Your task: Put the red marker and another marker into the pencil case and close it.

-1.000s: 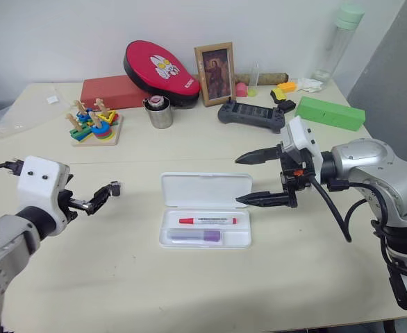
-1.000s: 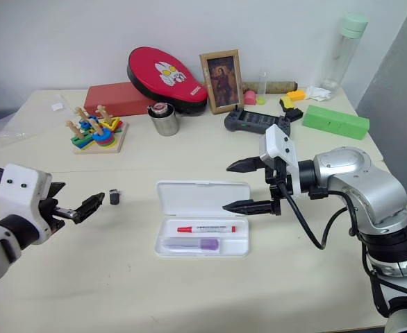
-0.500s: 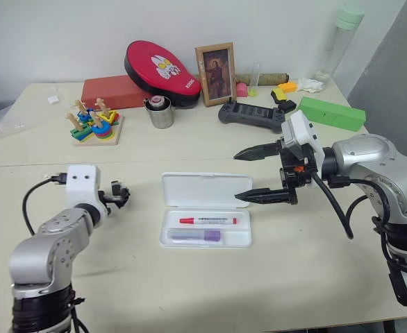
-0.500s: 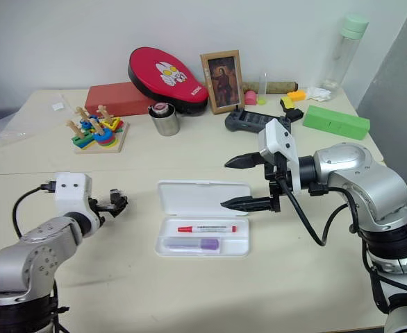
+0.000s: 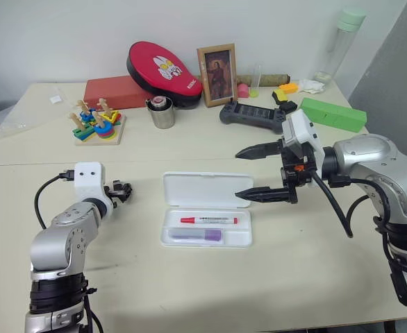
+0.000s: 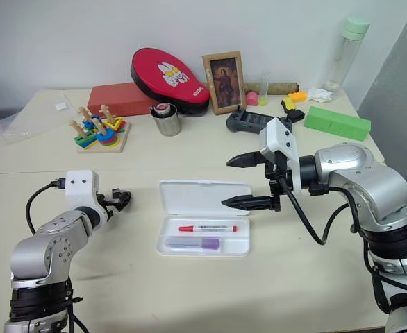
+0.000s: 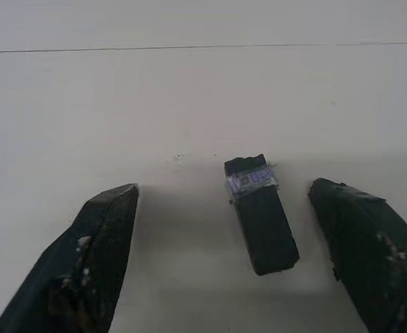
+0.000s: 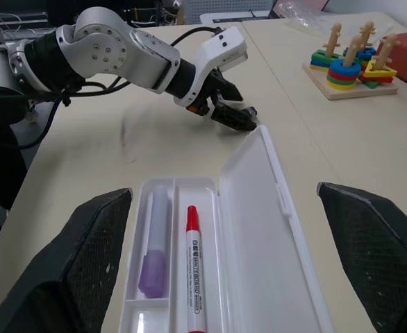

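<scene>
The pencil case [image 5: 207, 218] lies open on the table [image 5: 210, 291], its lid [image 5: 207, 189] folded flat on the far side of the tray. In the tray the red marker [image 5: 208, 220] lies lengthwise in the compartment nearer the lid, red cap toward the robot's left, and the lilac marker [image 5: 195, 235] lies parallel just beside it in the nearer compartment. The right gripper [image 5: 252, 173] hangs just past the case's right end, at the lid's corner, clear of the case, its two black fingers spread wide, both held [image 5: 258, 151] high above the table and pointing toward the robot's left. From its wrist camera the open case sits squarely between the two fingers, both markers side by side in the tray. The left gripper [image 5: 122, 192] is low at the table, well off the case's left end, its fingers apart with a small black block [image 7: 260, 215] lying on the table between them; neither finger [image 7: 96, 260] touches the block. Beyond the right gripper, farther across the table, sit a black handheld controller [image 5: 252, 115] and a green rectangular box [image 5: 330, 114]; a steel cup [image 5: 161, 112] and a coloured peg-stacking toy [image 5: 96, 125] stand beyond the left gripper.
</scene>
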Action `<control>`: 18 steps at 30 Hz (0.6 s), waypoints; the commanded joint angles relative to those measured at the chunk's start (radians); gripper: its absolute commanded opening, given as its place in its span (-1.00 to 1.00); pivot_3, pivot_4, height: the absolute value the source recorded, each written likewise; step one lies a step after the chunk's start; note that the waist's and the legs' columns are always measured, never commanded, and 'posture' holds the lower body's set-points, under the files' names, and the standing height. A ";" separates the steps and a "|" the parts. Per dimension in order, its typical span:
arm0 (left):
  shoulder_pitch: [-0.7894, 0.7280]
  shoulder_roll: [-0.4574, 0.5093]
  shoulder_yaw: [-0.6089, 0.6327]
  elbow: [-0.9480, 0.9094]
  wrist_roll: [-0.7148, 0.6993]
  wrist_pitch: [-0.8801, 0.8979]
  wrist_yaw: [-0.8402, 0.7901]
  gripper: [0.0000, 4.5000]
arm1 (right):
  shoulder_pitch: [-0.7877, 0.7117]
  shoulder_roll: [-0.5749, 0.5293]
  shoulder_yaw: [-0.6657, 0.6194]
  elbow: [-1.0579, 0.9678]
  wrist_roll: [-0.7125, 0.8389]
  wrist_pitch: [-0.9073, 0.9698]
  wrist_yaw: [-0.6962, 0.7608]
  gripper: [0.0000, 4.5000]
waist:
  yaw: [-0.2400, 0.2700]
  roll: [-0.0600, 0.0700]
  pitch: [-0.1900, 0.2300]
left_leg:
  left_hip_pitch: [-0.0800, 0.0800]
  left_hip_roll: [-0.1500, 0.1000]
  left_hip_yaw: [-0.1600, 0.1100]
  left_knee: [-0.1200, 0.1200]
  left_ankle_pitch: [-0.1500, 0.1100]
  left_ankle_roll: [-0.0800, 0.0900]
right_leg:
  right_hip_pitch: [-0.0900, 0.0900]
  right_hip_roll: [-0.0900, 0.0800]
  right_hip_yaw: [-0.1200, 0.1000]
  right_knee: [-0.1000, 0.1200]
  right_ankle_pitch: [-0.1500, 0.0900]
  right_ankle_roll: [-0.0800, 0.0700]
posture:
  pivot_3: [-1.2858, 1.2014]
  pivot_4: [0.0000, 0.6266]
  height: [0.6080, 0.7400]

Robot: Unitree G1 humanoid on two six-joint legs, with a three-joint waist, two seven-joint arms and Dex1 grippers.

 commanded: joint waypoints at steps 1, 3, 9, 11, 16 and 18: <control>0.010 0.001 -0.006 0.005 0.030 0.004 -0.008 0.38 | -0.014 -0.007 -0.034 -0.036 0.022 -0.001 -0.007 1.00 | 0.000 0.000 0.000 | 0.000 0.000 0.000 0.000 0.000 0.000 | 0.000 0.000 0.000 0.000 0.000 0.000 | 0.03 -0.52 1.00; 0.013 0.000 -0.005 -0.001 0.038 0.010 -0.006 0.19 | -0.014 -0.007 -0.033 -0.035 0.022 -0.002 -0.007 1.00 | -0.002 0.000 0.000 | 0.001 0.000 0.000 0.000 0.000 0.000 | 0.001 0.000 0.000 0.000 0.000 0.000 | 0.03 -0.52 1.00; 0.031 0.012 0.005 -0.033 0.053 0.033 -0.002 -0.29 | -0.012 -0.007 -0.033 -0.035 0.023 -0.003 -0.009 1.00 | -0.010 0.000 0.000 | 0.001 0.000 0.000 0.000 0.000 0.000 | 0.001 0.000 0.000 0.000 0.000 0.000 | 0.03 -0.52 1.00; 0.034 0.013 0.015 -0.046 0.054 0.045 0.002 -0.49 | -0.012 -0.008 -0.033 -0.034 0.025 -0.003 -0.010 1.00 | -0.012 0.000 0.000 | 0.001 0.000 0.000 0.000 0.000 0.000 | 0.001 0.000 0.000 0.000 0.000 0.000 | 0.03 -0.52 1.00; 0.038 0.012 0.030 -0.074 0.056 0.069 0.003 -0.80 | -0.012 -0.009 -0.033 -0.034 0.031 -0.003 -0.010 1.00 | -0.013 0.000 0.000 | 0.001 0.000 0.000 0.000 0.000 0.000 | 0.001 0.000 0.000 0.000 0.000 0.000 | 0.03 -0.52 1.00; 0.044 0.011 0.032 -0.092 0.056 0.078 0.000 -0.80 | -0.010 -0.011 -0.033 -0.037 0.036 -0.002 -0.009 1.00 | -0.013 0.000 0.000 | 0.001 0.000 0.000 0.000 0.000 0.000 | 0.001 0.000 0.000 0.000 0.000 0.000 | 0.03 -0.52 1.00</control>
